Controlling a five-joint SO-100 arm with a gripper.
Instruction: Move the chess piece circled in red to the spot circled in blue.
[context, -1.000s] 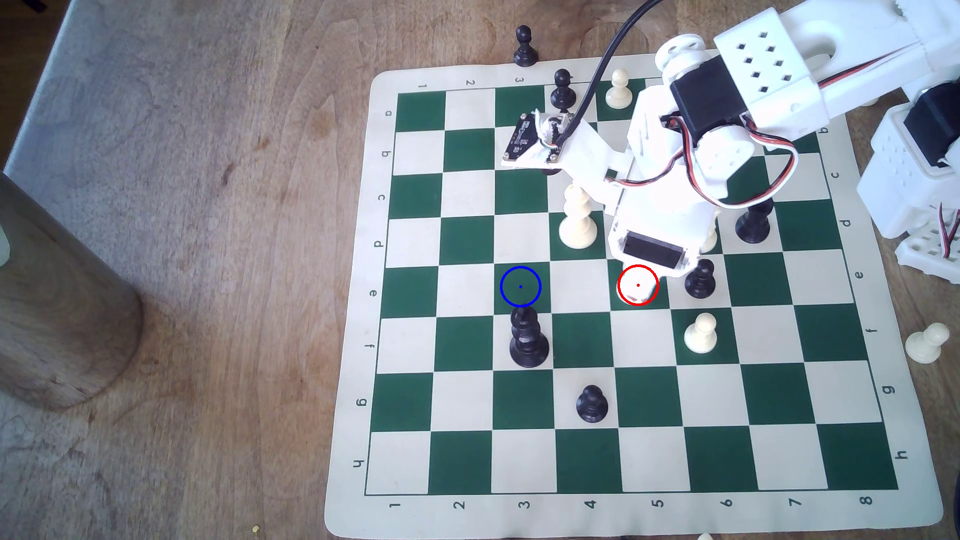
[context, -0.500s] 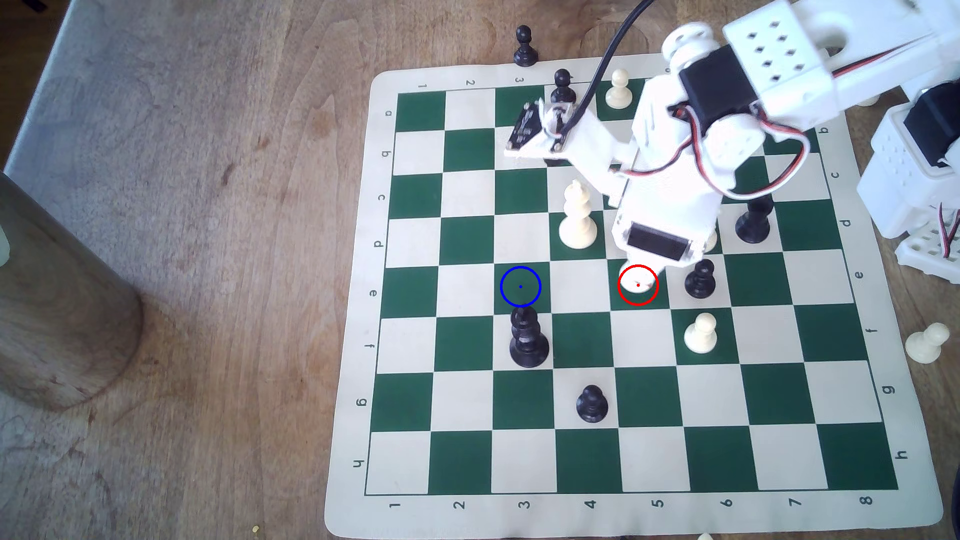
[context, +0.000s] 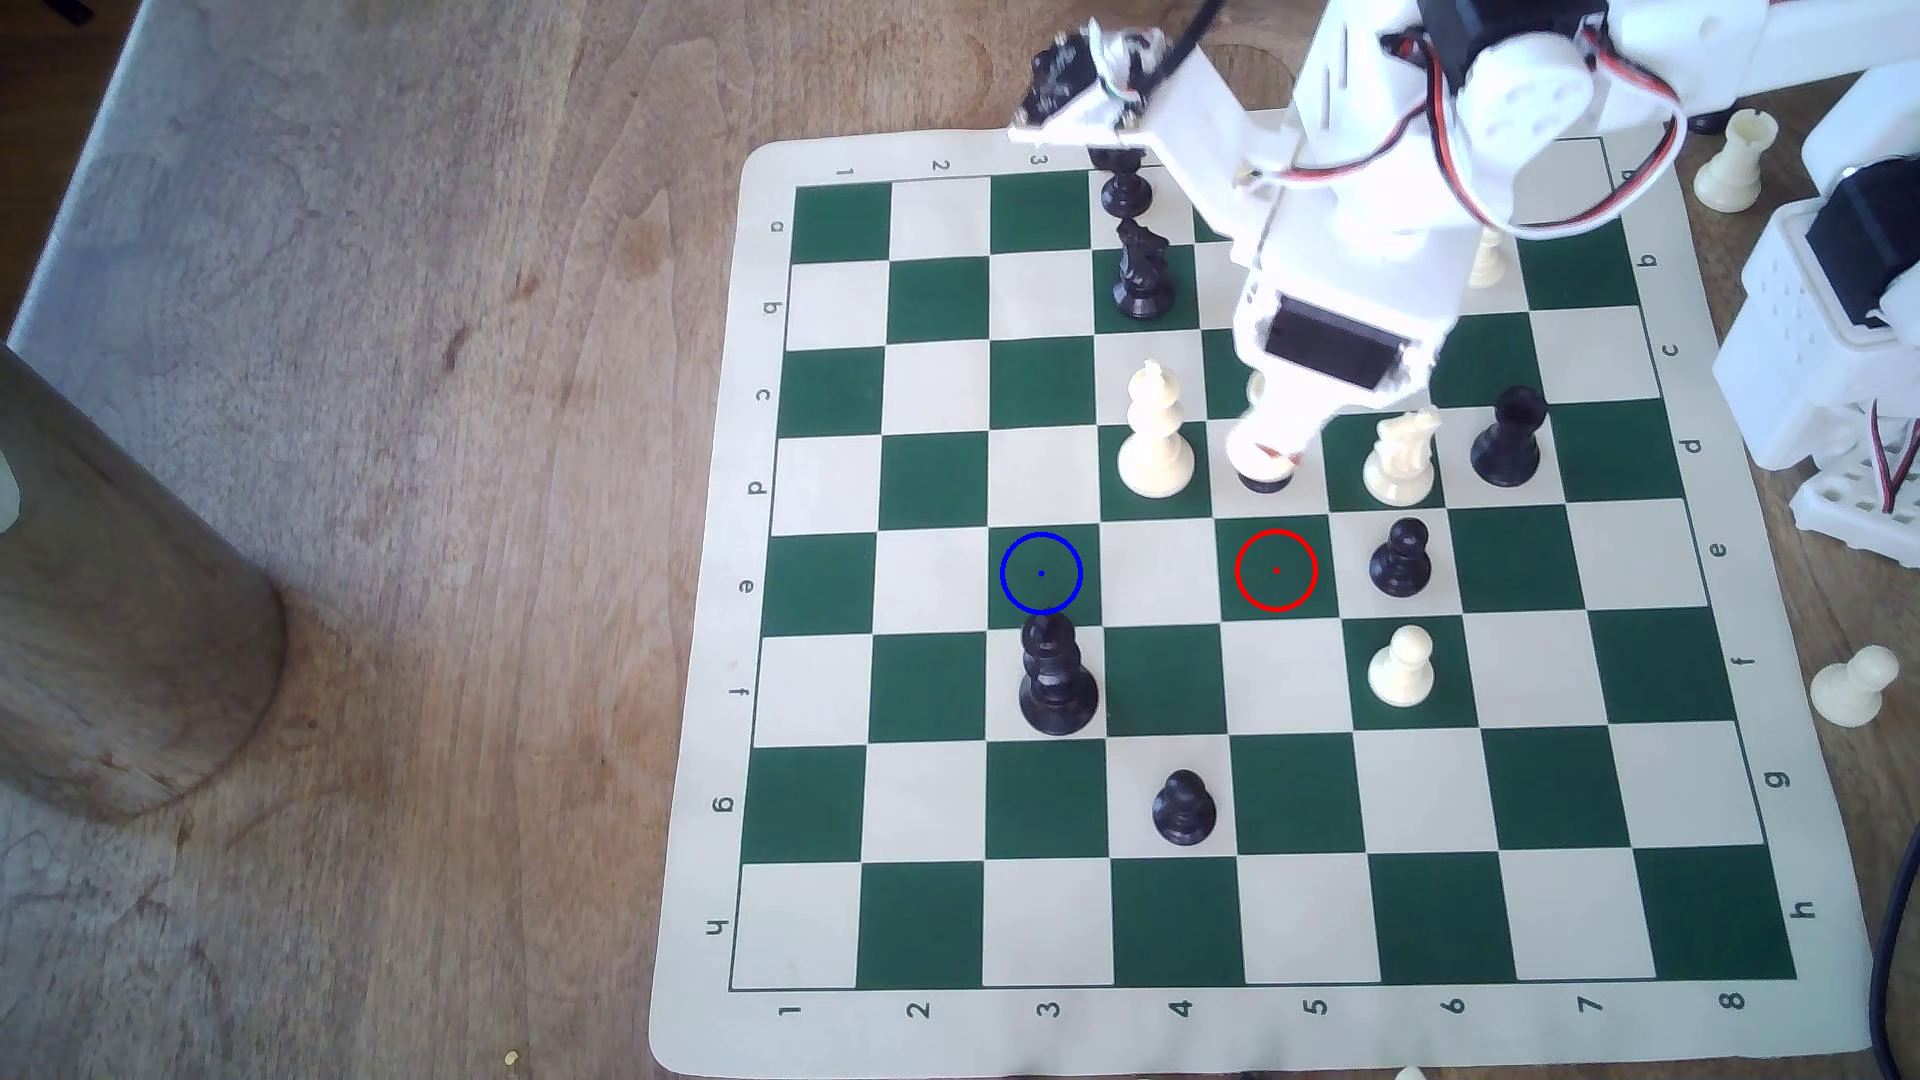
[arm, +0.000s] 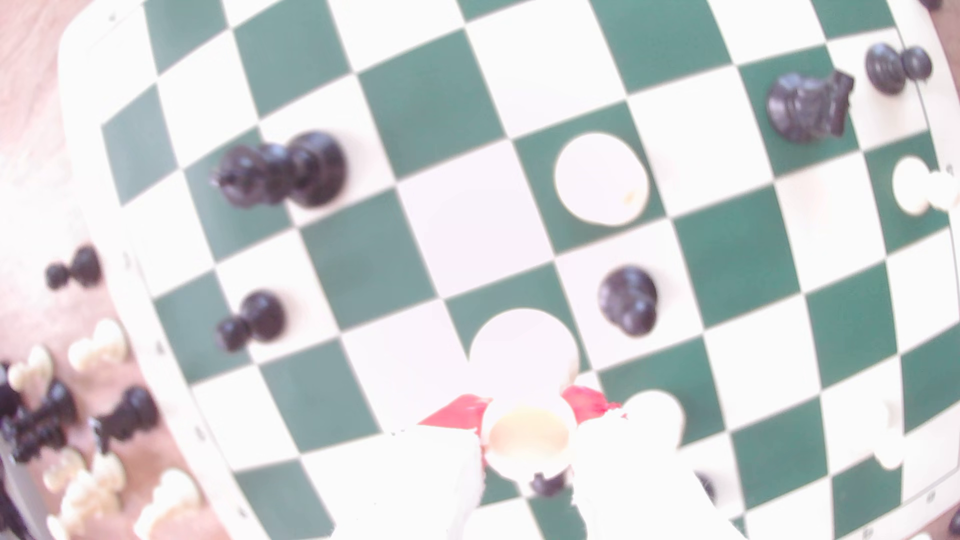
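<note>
Claw (context: 1270, 449) clamped on the cream-white rook (arm: 525, 435), pinned between its red-padded fingertips (arm: 457, 413). Held upright, long axis vertical, round top towards the wrist camera; pale, overexposed and blurred. It hangs above the board, off the red-ringed square (context: 1276, 570), well apart from the blue-ringed square (context: 1041, 572).

chessboard (context: 1756, 1038) border numbers 1–8, letters a–h along its sides
</note>
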